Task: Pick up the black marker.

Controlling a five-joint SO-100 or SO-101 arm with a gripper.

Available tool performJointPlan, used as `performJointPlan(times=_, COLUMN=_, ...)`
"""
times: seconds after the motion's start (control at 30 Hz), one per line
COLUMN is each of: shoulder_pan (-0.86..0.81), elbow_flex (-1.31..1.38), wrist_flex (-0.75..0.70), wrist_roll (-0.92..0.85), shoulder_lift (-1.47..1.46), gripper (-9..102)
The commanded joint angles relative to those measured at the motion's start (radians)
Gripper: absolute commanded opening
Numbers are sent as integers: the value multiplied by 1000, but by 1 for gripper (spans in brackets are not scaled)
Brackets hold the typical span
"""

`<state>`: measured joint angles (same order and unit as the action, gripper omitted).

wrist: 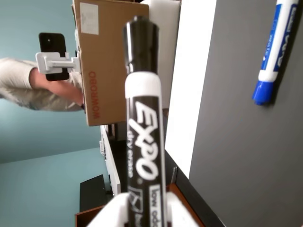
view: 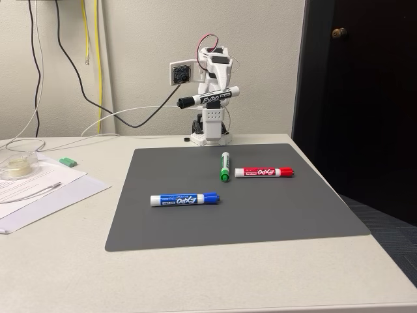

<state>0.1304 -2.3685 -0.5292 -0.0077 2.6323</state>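
Claw [view: 210, 99] closed on the black marker [view: 207, 99], holding it up in the air at the far side of the counter [view: 58, 261], well above the gray mat [view: 260, 215]. In the fixed view the marker is roughly horizontal, cap to the left. Wrist view: marker barrel [wrist: 144, 142] sits between the white fingers [wrist: 116, 210], cap pointing away. On the mat: green marker [view: 225, 166] and red marker [view: 264, 172] near the middle, tips close; blue marker [view: 184, 199] nearer, to the left, apart.
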Motion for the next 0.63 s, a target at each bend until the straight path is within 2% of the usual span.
performJointPlan(times=0.0, shoulder_pan=-6, elbow_flex=6, wrist_flex=2, wrist_roll=-6, shoulder_lift=20, gripper=0)
performJointPlan(times=0.6, shoulder_pan=-12, elbow_flex=6, wrist_flex=6, wrist_roll=-8, shoulder_lift=23, gripper=0)
